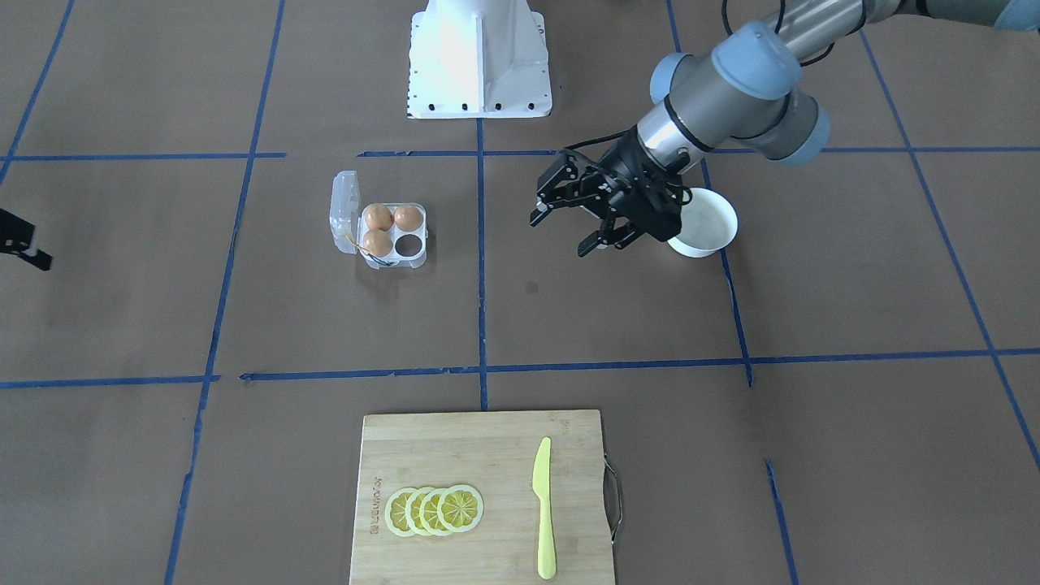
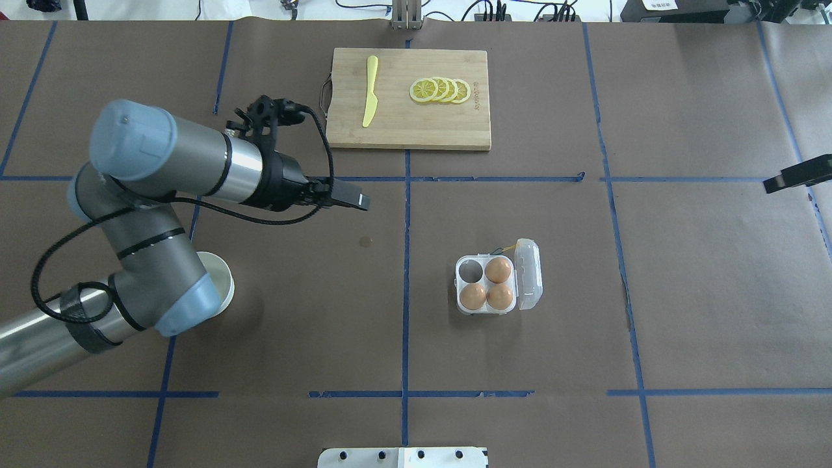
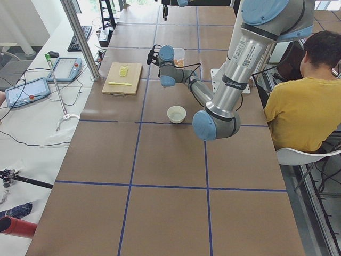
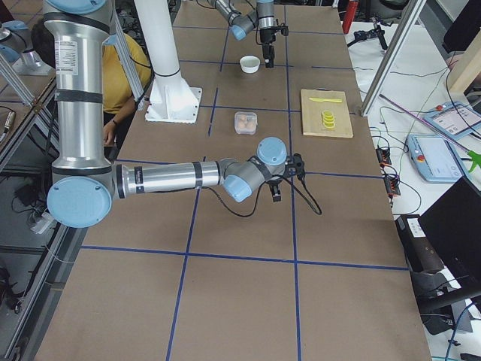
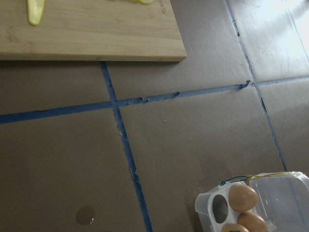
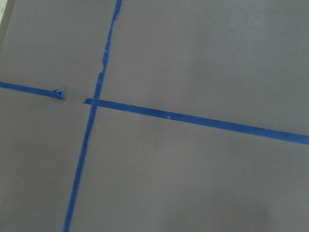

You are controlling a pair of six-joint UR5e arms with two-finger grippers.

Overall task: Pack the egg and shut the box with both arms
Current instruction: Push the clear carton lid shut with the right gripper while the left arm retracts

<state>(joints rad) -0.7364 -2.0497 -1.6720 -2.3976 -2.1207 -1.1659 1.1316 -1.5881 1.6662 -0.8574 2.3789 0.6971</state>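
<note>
The box (image 1: pixel 395 262) is seen standing on the table (image 1: pixel 650 325), between the two arms, with its clear lid (image 1: pixel 344 213) swung open to one side. Three eggs (image 1: pixel 378 217) are seated in its cells, and the fourth cell (image 1: pixel 409 243) shows dark. In the left wrist view the box is cut off by the lower edge.

The left gripper (image 1: pixel 561 233) is held above the table, well apart from the box, with its jaws spread and nothing between them. Part of the white bowl (image 1: pixel 715 219) is hidden behind it.

Only a black tip of the right gripper (image 2: pixel 796 175) is caught at the frame edge, so how its jaws stand cannot be told.
</note>
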